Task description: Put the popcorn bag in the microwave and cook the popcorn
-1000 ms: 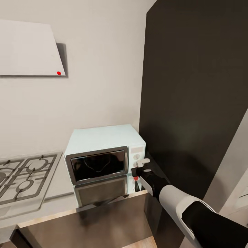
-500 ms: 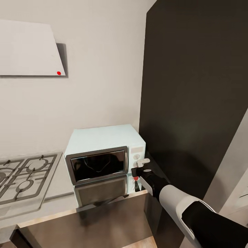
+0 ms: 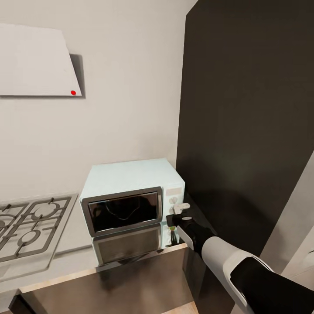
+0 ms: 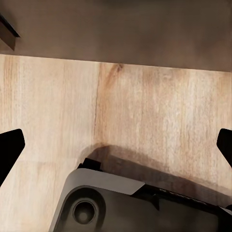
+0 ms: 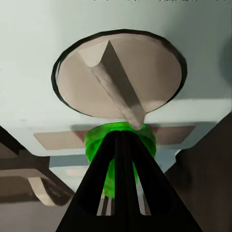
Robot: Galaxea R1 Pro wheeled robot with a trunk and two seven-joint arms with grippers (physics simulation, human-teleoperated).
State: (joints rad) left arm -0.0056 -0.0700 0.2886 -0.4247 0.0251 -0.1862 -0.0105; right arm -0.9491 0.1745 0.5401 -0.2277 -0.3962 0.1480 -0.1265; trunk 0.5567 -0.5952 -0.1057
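Microwave: it (image 3: 131, 198) sat on the countertop (image 3: 109, 279) in the corner, against the wall and just beside a tall black cabinet (image 3: 248, 122); its dark glass door (image 3: 122, 212) was shut and mirrored in the glossy worktop.
Control panel: the white strip at the door's right carried two knobs, the lower one (image 3: 179, 208) with a bar handle sticking out; in the right wrist view that knob (image 5: 118, 75) was a round pale disc with a raised ridge across it.
Right gripper: it (image 3: 175, 219) was pressed up to the panel just below the lower knob; in the right wrist view its dark fingers (image 5: 118, 188) lay drawn together to a narrow point, their tips at a bright green button (image 5: 121, 142) under the knob.
Left gripper: its two black fingertips (image 4: 9, 150) stood at opposite edges of the left wrist view, spread wide, with nothing between them, above a pale wooden floor (image 4: 125, 116) and part of the robot's grey base (image 4: 116, 203).
Popcorn bag: could not be made out through the dark door glass.
Hob: the steel gas hob (image 3: 30, 226) lay on the countertop left of the microwave, apart from it.
Hood: the flat white hood (image 3: 35, 61) hung on the wall above, a small red dot (image 3: 73, 92) at its lower corner.
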